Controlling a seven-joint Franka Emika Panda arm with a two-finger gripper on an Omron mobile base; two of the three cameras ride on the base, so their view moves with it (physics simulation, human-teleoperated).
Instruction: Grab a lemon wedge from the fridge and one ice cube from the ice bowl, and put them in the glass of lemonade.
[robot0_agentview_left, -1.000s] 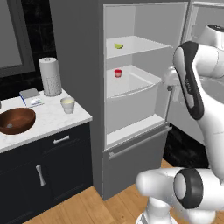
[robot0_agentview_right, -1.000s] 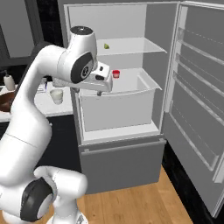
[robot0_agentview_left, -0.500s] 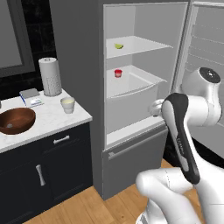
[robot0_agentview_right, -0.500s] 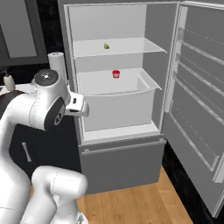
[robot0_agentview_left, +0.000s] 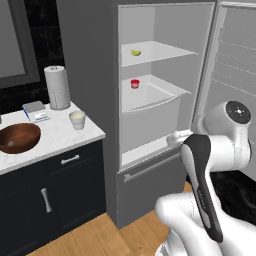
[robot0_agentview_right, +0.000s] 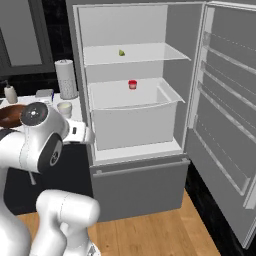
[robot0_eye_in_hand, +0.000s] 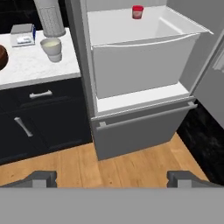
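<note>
Both base views and hand view toward the open fridge (robot0_agentview_left: 160, 100).

The arm (robot0_agentview_left: 215, 165) is made of glossy white, rounded shells with smooth bulbous segments. A long dark grey, near-black panel runs down one link, curved like a strap. One joint ends in a round dark grey cap with a small pale centre (seen on both sides). In the hand view, two small dark grey finger tips (robot0_eye_in_hand: 41, 178) are blocky and squared.
</note>
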